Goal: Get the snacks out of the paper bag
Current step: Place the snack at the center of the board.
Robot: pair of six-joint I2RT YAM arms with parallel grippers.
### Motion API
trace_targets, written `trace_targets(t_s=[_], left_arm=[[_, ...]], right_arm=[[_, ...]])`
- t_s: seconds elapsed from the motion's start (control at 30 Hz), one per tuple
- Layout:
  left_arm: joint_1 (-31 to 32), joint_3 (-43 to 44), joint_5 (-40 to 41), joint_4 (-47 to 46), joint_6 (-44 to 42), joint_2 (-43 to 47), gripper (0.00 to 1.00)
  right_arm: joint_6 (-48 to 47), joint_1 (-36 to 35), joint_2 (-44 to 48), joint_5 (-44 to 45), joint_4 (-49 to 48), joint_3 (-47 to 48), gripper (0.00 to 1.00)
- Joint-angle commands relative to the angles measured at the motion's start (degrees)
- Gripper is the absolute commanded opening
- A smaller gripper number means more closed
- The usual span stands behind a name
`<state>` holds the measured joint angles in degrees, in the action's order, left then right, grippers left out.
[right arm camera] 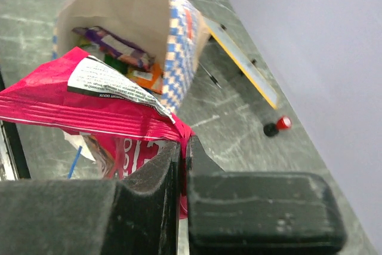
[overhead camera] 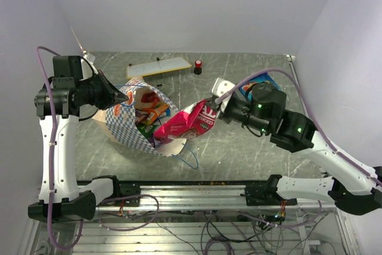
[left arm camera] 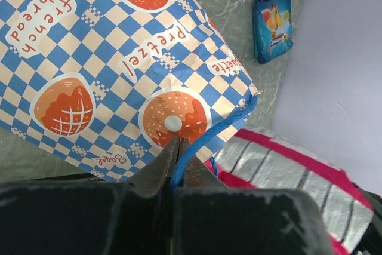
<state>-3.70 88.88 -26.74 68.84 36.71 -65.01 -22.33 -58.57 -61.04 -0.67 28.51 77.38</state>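
L gripper (left arm camera: 178, 150) clamps blue cord (left arm camera: 219, 127) of blue-white checkered paper bag (left arm camera: 119, 58); R gripper (right arm camera: 182, 144) pinches glossy magenta packet (right arm camera: 89, 111), bag's 3 o'clock; inner packets (right arm camera: 116, 45) half-hidden.

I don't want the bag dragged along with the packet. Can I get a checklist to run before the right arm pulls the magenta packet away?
1. Right gripper grip on the magenta packet: ok, shut on its edge.
2. Left gripper anchoring the paper bag: ok, shut on the blue cord handle.
3. Packet free of the bag mouth: cannot tell; its far end overlaps the rim in the top view.
4. Room to set it down: ok, bare table beside the bag; the blue packet already lies out.
5. Bag emptied: not ok, packets inside.
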Motion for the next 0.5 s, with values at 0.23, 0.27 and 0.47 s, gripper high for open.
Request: trace_targets(t_s=[0.23, 0.27, 0.47], left_arm=[[-0.26, 2.74, 2.66, -0.99, 0.2, -1.1, 0.07], [-0.26, 2.44, 2.25, -1.37, 0.45, -0.98, 0.07], [-0.32, 0.53, 1.97, -2.69, 0.32, -0.48, 0.07]], right_arm=[[13.48, -0.02, 5.44, 29.95, 6.75, 10.11, 0.0], [14.07, 0.02, 5.58, 33.28, 6.47, 10.41, 0.0], [15.58, 0.02, 4.01, 48.27, 2.35, 6.72, 0.0]])
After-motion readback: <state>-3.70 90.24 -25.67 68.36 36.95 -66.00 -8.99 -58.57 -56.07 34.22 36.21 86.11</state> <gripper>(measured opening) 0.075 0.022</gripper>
